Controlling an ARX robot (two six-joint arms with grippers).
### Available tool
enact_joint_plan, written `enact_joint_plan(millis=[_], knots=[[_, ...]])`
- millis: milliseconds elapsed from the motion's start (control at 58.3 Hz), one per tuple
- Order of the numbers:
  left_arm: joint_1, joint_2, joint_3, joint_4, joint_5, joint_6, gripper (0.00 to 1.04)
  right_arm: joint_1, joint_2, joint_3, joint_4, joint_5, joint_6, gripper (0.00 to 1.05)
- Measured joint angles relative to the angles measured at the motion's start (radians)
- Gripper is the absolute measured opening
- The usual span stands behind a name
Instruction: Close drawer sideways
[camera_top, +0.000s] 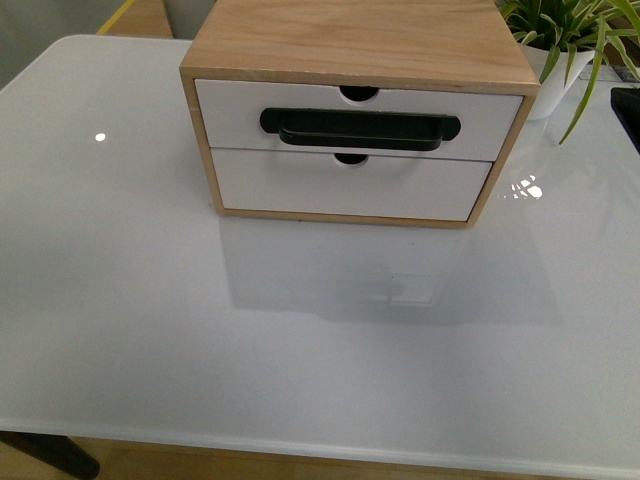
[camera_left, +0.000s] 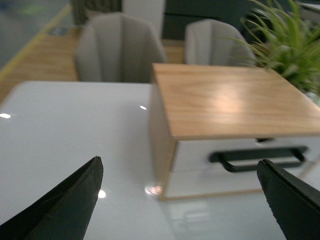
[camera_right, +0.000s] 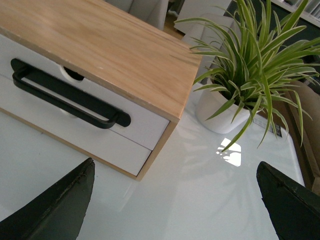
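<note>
- Your left end effector (camera_left: 177, 210) hung with its two dark, tapered fingertips spread wide and nothing between them, above the bench off the cabinet's left front corner.
- Your right end effector (camera_right: 172, 205) was just as wide open and empty, over bare bench near the cabinet's right front corner. Only a dark bit of your right arm showed in the front view.
- The drawer (camera_top: 358, 108) you were after was the upper of two in the wooden cabinet (camera_top: 360, 40), which stood toward the back of the bench (camera_top: 150, 300). Its white front looked at or close to flush with the frame, and I could not tell you whether any gap remained.
- By its build you could have expected a light, stiff box: a thin rigid panel with a smooth painted face that a fingertip might slip along.
- Its long black bar handle (camera_top: 360, 129) was matte, round-ended and proud of the face. That bar, or the flat panel beside it, looked the best place to press with the flank of a finger. The half-round notch (camera_top: 358, 93) offered little.
- The cabinet was small, of pale grained wood, loose on a glossy white top, so a hard shove might have slid the whole thing.
- The lower drawer (camera_top: 340, 185) was plain white without a handle.
- A spider plant (camera_right: 255, 60) in a white pot (camera_right: 215, 112) stood just beside the cabinet's right side, its thin arching leaves easy to brush.
</note>
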Motion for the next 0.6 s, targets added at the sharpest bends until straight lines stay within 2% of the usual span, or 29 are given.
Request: enact_joint_plan(millis=[34, 86, 120, 206, 343, 429, 515, 566, 600], knots=[[-0.004, -0.017, -0.025, 0.062, -0.101, 0.023, 0.86, 0.005, 0.007, -0.009, 0.032, 0.038, 0.043, 0.94], [-0.005, -0.042, -0.058, 0.095, -0.183, 0.046, 0.77, 0.007, 0.021, -0.045, 0.161, 0.121, 0.123, 0.85], [-0.001, -0.058, -0.077, 0.098, -0.200, 0.055, 0.72, 0.002, 0.021, -0.069, 0.218, 0.140, 0.187, 0.80], [0.013, -0.109, -0.130, 0.092, -0.203, 0.070, 0.56, -0.033, -0.032, -0.125, 0.252, 0.135, 0.295, 0.64], [0.027, -0.196, -0.189, 0.067, -0.181, 0.077, 0.33, -0.074, -0.087, -0.197, 0.291, 0.091, 0.347, 0.41], [0.070, -0.257, -0.221, 0.037, -0.120, 0.081, 0.17, -0.102, -0.137, -0.238, 0.251, 0.068, 0.362, 0.26], [0.104, -0.317, -0.251, 0.003, -0.113, 0.080, 0.01, -0.124, -0.217, -0.259, 0.199, 0.043, 0.368, 0.10], [0.106, -0.360, -0.266, -0.021, -0.111, 0.082, 0.02, -0.137, -0.270, -0.269, 0.163, 0.031, 0.368, 0.02], [0.106, -0.377, -0.285, -0.015, -0.106, 0.082, 0.02, -0.148, -0.312, -0.277, 0.129, 0.019, 0.371, 0.02]])
